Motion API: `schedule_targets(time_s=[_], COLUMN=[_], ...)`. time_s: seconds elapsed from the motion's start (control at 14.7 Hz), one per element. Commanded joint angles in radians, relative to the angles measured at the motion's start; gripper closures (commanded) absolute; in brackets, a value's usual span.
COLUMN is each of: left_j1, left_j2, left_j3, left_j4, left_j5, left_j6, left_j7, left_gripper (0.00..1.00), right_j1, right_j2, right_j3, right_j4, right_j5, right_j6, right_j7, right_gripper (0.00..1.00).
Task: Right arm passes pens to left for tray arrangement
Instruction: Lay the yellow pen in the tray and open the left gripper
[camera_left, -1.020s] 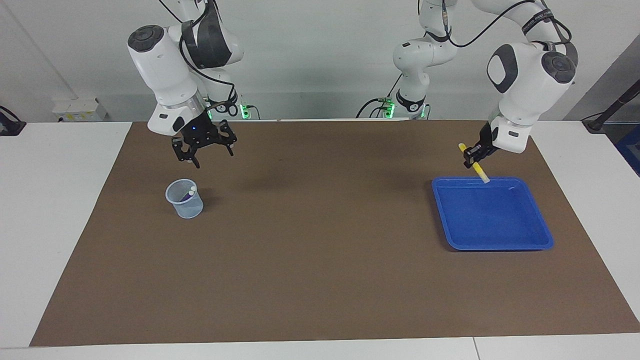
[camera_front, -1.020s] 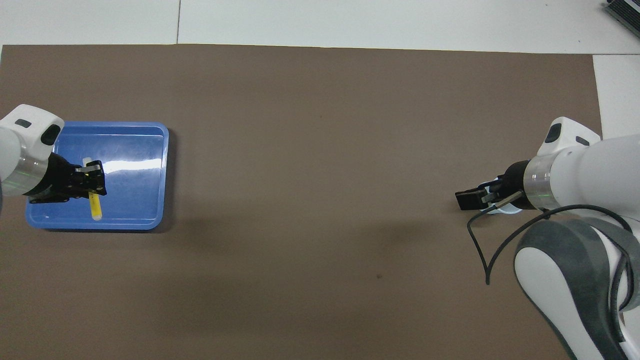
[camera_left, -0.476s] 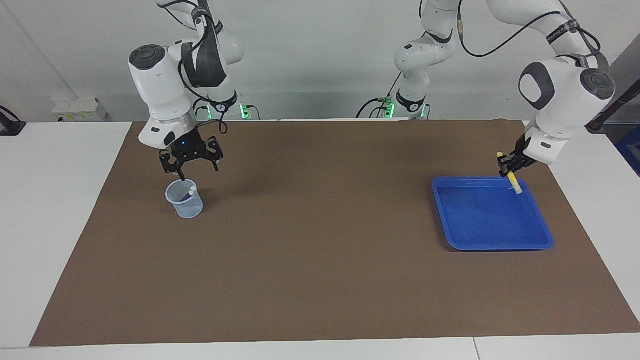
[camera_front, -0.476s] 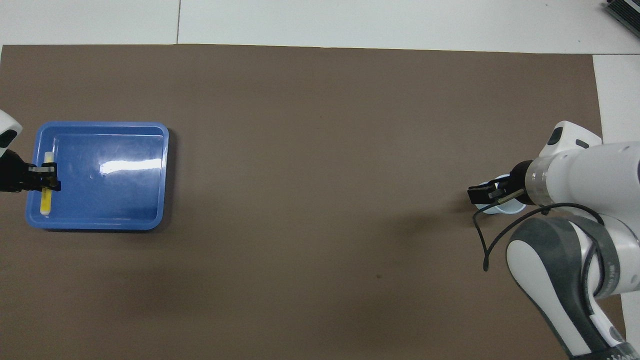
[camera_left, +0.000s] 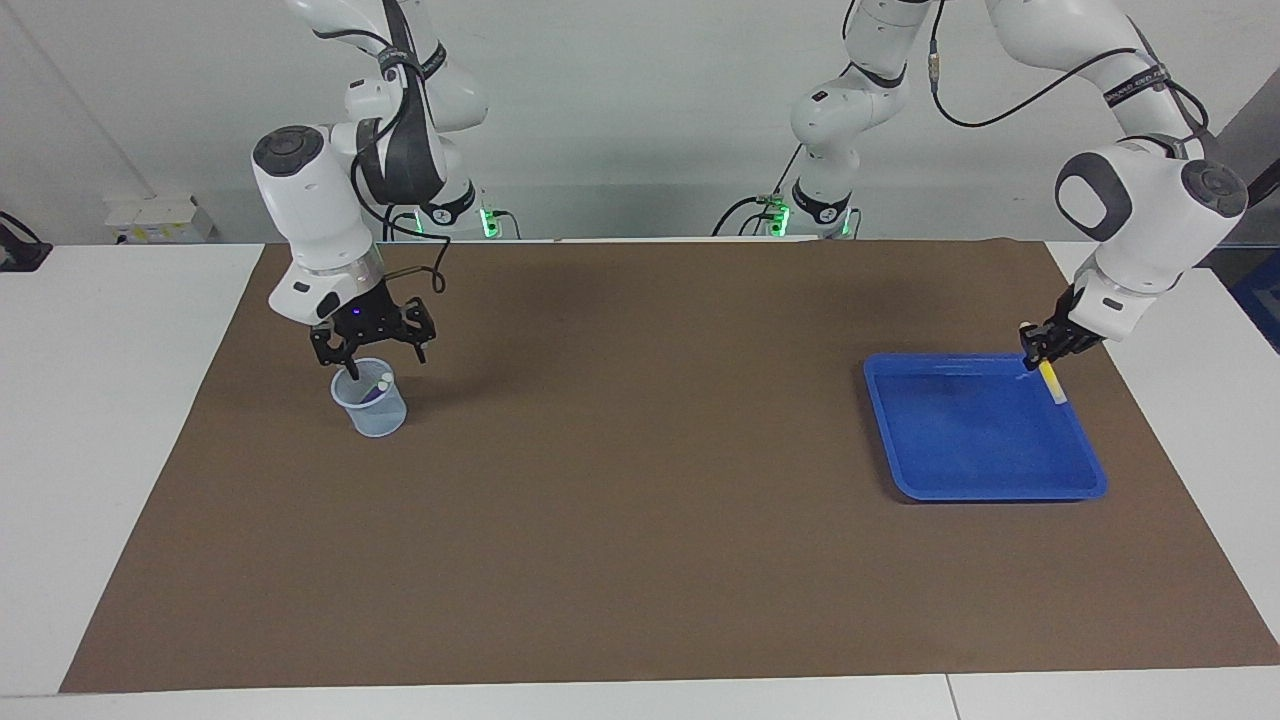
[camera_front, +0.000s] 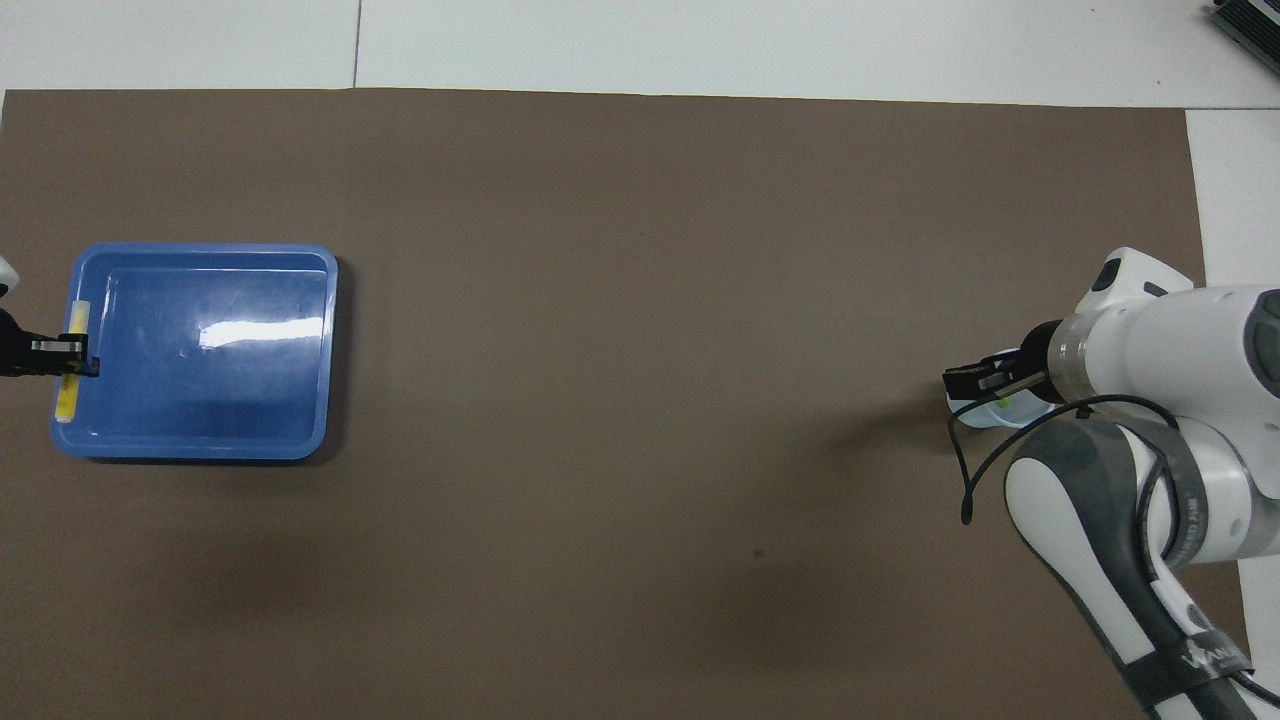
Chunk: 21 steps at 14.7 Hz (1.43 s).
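Observation:
The blue tray (camera_left: 980, 440) lies toward the left arm's end of the table and also shows in the overhead view (camera_front: 200, 400). My left gripper (camera_left: 1043, 352) is shut on the yellow pen (camera_left: 1052, 384) and holds it tilted, low over the tray's outer rim; the overhead view shows that gripper (camera_front: 70, 358) and the pen (camera_front: 66, 395) along that rim. My right gripper (camera_left: 368, 350) is open just over the mesh cup (camera_left: 372, 408), where pale pen caps (camera_left: 383, 380) stick up. The overhead view shows a green pen (camera_front: 1005, 403) under this gripper (camera_front: 975, 380).
A brown mat (camera_left: 640, 500) covers the table between the cup and the tray. White table edges (camera_left: 120, 400) surround it. The right arm's black cable (camera_front: 965, 470) hangs beside the cup.
My left gripper has carried the yellow pen outward and down to the tray's outer rim. My right gripper has come down over the mesh cup.

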<state>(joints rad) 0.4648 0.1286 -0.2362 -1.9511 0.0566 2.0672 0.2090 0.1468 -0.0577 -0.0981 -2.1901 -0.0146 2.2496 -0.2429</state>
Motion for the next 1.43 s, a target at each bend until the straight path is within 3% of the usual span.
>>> schedule_targets(time_s=[0.0, 0.27, 0.61, 0.88, 1.09, 1.36], left_j1=[-0.003, -0.009, -0.002, 0.008, 0.008, 0.031], left_j2=[0.077, 0.172, 0.207, 0.212, 0.209, 0.206], left_j3=[-0.006, -0.005, -0.005, -0.005, -0.005, -0.005], left_j4=[-0.003, 0.038, 0.051, 0.029, 0.008, -0.041], left_j5=[0.015, 0.017, 0.055, 0.086, 0.085, 0.086], left_j6=[0.079, 0.139, 0.174, 0.195, 0.228, 0.297], left_j7=[0.021, 0.020, 0.024, 0.030, 0.027, 0.030], left_gripper=[1.00, 1.00, 1.00, 1.00, 1.00, 1.00], right_j1=[-0.027, -0.050, -0.058, -0.053, -0.052, -0.055], right_j2=[0.010, 0.002, -0.002, 0.001, 0.007, 0.007], right_j3=[0.008, 0.008, 0.008, 0.008, 0.008, 0.009], right_j4=[-0.023, -0.040, -0.063, -0.076, -0.074, -0.076], right_j5=[-0.045, -0.059, -0.059, -0.061, -0.061, -0.061], right_j6=[0.038, 0.036, 0.039, 0.053, 0.053, 0.050], right_j7=[-0.013, -0.006, -0.003, 0.030, 0.030, 0.030], right_gripper=[0.08, 0.10, 0.11, 0.20, 0.33, 0.63])
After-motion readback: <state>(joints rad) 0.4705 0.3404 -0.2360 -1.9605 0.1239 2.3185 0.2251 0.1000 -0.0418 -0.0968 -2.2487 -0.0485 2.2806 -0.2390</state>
